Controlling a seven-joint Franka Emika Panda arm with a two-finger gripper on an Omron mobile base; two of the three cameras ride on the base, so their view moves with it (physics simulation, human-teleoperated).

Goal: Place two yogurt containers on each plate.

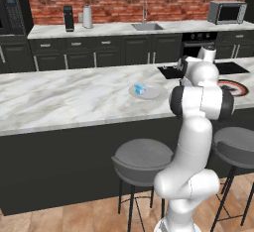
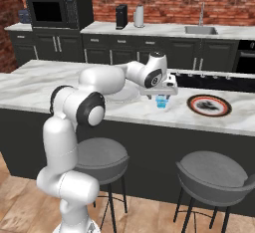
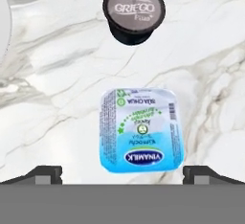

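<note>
in the left base view the arm hides part of the red-rimmed plate (image 1: 240, 88) at right. the pale plate (image 1: 154, 94) at centre carries a light blue yogurt cup (image 1: 140, 88). hand view – gripper (image 3: 122, 174) jaws spread wide, empty, flanking a blue cup (image 3: 141, 129) reading "vinamilk" – finer print illegible. dark cup (image 3: 134, 10) above, lid reading "griego".

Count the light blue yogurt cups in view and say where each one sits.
2. One blue cup on the pale plate; one blue cup on the counter under the open gripper. Others may be hidden.
</note>
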